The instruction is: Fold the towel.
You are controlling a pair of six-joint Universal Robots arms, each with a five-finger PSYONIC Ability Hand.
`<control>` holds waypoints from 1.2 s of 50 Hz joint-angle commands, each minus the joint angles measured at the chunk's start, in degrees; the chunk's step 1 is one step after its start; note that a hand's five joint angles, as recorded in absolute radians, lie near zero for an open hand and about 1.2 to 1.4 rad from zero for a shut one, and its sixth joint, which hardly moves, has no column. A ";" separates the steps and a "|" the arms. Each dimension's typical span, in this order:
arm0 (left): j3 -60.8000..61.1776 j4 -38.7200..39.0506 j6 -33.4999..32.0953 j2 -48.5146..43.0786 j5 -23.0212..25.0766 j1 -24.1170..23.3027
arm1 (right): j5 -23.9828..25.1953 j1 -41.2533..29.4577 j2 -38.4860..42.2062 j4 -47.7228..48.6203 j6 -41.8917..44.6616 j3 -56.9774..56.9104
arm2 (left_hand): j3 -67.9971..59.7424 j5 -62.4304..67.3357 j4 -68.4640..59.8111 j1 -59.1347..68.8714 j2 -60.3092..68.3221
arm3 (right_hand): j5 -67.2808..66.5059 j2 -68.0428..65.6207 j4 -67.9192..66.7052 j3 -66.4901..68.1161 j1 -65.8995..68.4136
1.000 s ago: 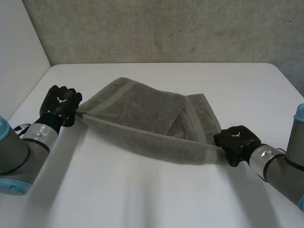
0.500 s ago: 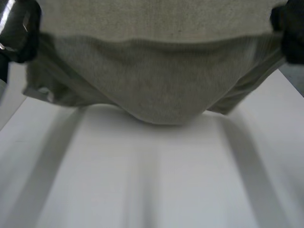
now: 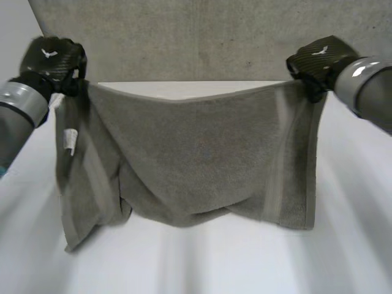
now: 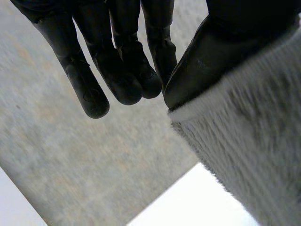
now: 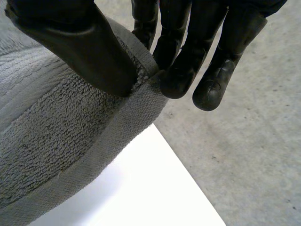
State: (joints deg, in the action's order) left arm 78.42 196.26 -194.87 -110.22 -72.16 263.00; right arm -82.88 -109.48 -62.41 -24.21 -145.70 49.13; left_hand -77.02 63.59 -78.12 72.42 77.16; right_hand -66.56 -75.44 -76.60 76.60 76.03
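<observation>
grey towel (image 3: 196,153) hangs spread over the white bench (image 3: 214,263), left hand (image 3: 52,58) and right hand (image 3: 318,61) each pinching a top corner between fingers and thumb. this looks like the lift-and-spread step; next it likely needs lowering evenly.

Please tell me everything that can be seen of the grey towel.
The towel is grey terry cloth with flat woven bands near two edges and a small white label. It hangs spread out over the white table, its lower part creased. The left hand pinches one top corner, the right hand the other.
</observation>
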 commanded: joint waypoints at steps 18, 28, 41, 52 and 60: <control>-34.30 2.54 3.43 -7.91 -1.94 0.32 | -6.24 -3.98 13.81 14.28 -4.86 -38.59 | -2.98 6.41 -1.88 7.58 2.84 | -3.44 -4.56 -3.40 3.40 3.97; -21.20 4.66 4.06 -5.80 -1.06 1.02 | -2.12 -3.37 13.89 6.30 -3.80 -29.90 | -2.98 6.41 -1.88 7.58 2.84 | -3.44 -4.56 -3.40 3.40 3.97; 14.54 20.37 0.56 -7.38 8.69 3.31 | 5.19 -0.56 13.63 9.18 -0.81 2.46 | -2.98 6.41 -1.88 7.58 2.84 | -3.44 -4.56 -3.40 3.40 3.97; 25.38 22.42 -7.11 -1.76 12.65 8.58 | 5.63 -0.47 1.41 13.31 4.46 19.25 | -2.98 6.41 -1.88 7.58 2.84 | -3.44 -4.56 -3.40 3.40 3.97; 29.07 18.55 -5.17 10.20 15.47 10.34 | 5.01 -0.56 -12.48 12.08 4.02 23.91 | -2.98 6.41 -1.88 7.58 2.84 | -3.44 -4.56 -3.40 3.40 3.97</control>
State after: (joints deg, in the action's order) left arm 105.88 217.49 -201.74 -107.09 -58.23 272.65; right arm -77.57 -110.07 -66.03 -11.12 -141.23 70.61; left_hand -77.03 63.63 -78.14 72.43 77.16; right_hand -66.56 -75.44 -76.60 76.60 76.04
